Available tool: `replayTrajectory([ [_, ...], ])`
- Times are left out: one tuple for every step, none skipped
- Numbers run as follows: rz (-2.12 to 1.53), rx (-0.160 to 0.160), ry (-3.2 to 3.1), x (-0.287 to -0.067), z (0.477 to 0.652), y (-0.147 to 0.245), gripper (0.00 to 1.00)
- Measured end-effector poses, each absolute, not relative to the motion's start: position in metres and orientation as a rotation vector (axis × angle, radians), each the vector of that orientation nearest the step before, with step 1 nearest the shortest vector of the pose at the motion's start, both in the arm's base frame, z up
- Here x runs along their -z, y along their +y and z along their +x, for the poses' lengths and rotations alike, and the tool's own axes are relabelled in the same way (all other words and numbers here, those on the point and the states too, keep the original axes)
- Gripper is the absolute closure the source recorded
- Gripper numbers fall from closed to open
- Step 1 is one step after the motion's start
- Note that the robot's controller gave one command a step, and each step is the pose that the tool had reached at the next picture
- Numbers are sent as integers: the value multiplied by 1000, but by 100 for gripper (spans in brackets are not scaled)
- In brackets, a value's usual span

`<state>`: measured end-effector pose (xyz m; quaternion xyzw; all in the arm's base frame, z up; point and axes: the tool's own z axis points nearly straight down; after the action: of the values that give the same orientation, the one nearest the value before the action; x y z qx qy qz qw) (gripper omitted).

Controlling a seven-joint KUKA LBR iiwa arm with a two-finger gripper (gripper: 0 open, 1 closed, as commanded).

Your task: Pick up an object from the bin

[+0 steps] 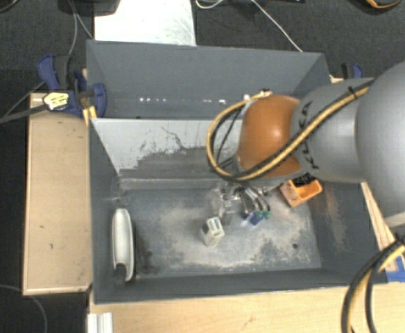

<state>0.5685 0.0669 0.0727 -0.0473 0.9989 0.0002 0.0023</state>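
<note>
Hovering with claw point(240, 203) just to upper right of small pale block point(213, 231); open or closed, cannot tell

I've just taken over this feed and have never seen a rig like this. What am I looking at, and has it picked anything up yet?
One camera looks down into a grey metal bin from above, slightly to one side. The thick grey tube coming in from the right is the robot arm. The orange cover sits on its wrist, and the end effector hangs below that, low over the middle of the bin's floor.

On the floor lie a long white object by the left wall, a pale block next to the end effector, a blue-green piece and an orange item partly under the arm. I cannot tell whether anything is held.
</note>
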Motion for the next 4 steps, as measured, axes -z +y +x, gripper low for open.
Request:
replayTrajectory([
  [-142, -2, 3139, -79, 567, 64, 100],
  [-548, 0, 3089, -161, 521, 24, 0],
  [-548, 0, 3089, -161, 521, 24, 0],
  [-627, 4, 3067, -149, 574, -14, 0],
])
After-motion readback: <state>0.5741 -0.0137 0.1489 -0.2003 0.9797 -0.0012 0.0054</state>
